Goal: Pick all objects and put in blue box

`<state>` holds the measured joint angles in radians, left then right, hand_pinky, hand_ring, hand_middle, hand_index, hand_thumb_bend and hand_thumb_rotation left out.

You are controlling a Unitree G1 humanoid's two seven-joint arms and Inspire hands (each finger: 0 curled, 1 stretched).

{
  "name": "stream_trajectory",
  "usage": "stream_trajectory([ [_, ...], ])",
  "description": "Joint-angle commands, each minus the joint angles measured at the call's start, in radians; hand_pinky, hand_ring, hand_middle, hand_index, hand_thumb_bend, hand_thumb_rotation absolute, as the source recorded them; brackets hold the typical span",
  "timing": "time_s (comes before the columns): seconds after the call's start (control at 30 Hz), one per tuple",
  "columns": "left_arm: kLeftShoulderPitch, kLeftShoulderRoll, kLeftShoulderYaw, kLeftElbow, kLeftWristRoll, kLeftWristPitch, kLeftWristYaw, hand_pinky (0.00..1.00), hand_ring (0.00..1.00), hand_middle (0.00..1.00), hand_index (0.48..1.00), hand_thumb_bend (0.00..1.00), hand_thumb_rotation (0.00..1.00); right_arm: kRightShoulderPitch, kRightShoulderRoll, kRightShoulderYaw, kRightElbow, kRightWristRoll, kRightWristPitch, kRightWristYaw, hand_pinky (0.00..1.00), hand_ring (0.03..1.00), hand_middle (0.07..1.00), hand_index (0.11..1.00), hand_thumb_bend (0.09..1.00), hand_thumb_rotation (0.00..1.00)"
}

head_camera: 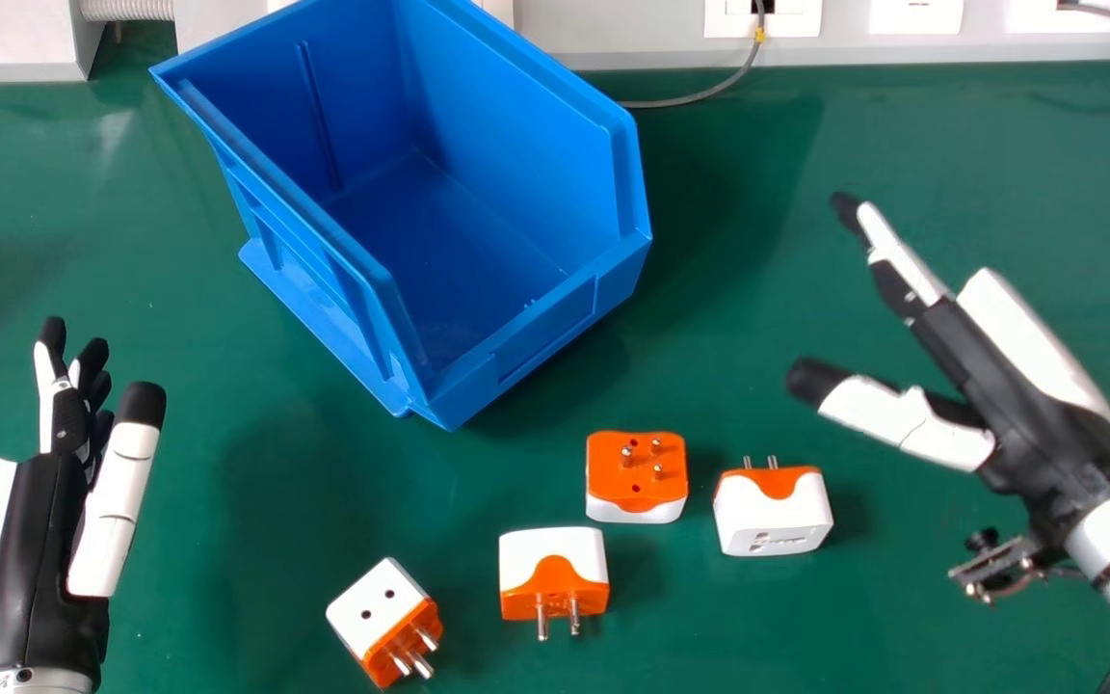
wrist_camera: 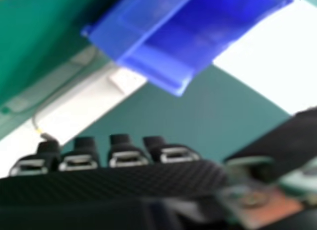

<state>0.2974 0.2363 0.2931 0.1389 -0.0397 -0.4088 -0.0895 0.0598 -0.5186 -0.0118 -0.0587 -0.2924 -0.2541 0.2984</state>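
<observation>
On the green desk [head_camera: 902,145], nearer than the front edge of the blue box [head_camera: 526,125], four orange-and-white adapters are spread: the leftmost adapter [head_camera: 372,605], the second adapter [head_camera: 552,559], the third adapter [head_camera: 637,472] and the rightmost adapter [head_camera: 773,520], with narrow gaps left between them. The right hand [head_camera: 1017,405] is held wide, its thumb spread from its fingers, beside the rightmost adapter. The left hand [head_camera: 35,540] is opened too, separated from the box and leftmost adapter by a broad stretch of green.
</observation>
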Motion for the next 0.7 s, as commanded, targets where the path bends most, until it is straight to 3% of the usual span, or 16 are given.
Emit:
stream_trajectory([
  [0.0, 0.007, 0.002, 0.005, -0.03, -0.008, -0.001, 0.0, 0.99, 1.0, 1.0, 1.0, 0.74, 0.95, -0.001, -0.03, -0.004, -0.048, -0.002, 0.006, 0.022, 0.98, 1.0, 1.0, 1.0, 0.673, 0.9],
  [0.17, 0.019, 0.003, 0.004, -0.045, -0.005, 0.008, 0.0, 0.99, 1.0, 1.0, 1.0, 0.74, 0.95, 0.012, -0.031, 0.0, -0.065, -0.003, -0.003, 0.025, 0.99, 1.0, 1.0, 1.0, 0.755, 0.84],
  [0.27, 0.026, 0.003, 0.004, -0.056, -0.01, 0.016, -0.004, 0.99, 1.0, 1.0, 1.0, 0.75, 0.95, 0.021, -0.032, 0.007, -0.078, -0.008, 0.003, 0.031, 0.99, 1.0, 1.0, 1.0, 0.824, 0.79],
  [0.47, 0.046, -0.01, -0.002, -0.128, 0.016, 0.08, 0.023, 0.99, 1.0, 1.0, 1.0, 0.77, 0.95, 0.015, -0.05, 0.022, -0.094, -0.034, 0.011, 0.06, 1.0, 1.0, 1.0, 1.0, 0.945, 0.73],
  [0.53, 0.048, -0.012, -0.002, -0.139, 0.02, 0.098, 0.028, 0.99, 1.0, 1.0, 1.0, 0.77, 0.95, 0.013, -0.059, 0.031, -0.095, -0.054, 0.01, 0.066, 1.0, 1.0, 1.0, 1.0, 0.962, 0.72],
  [0.67, 0.047, -0.016, 0.0, -0.146, 0.025, 0.113, 0.035, 0.99, 1.0, 1.0, 1.0, 0.78, 0.95, 0.01, -0.07, 0.046, -0.104, -0.093, 0.013, 0.072, 1.0, 1.0, 1.0, 1.0, 0.978, 0.71],
])
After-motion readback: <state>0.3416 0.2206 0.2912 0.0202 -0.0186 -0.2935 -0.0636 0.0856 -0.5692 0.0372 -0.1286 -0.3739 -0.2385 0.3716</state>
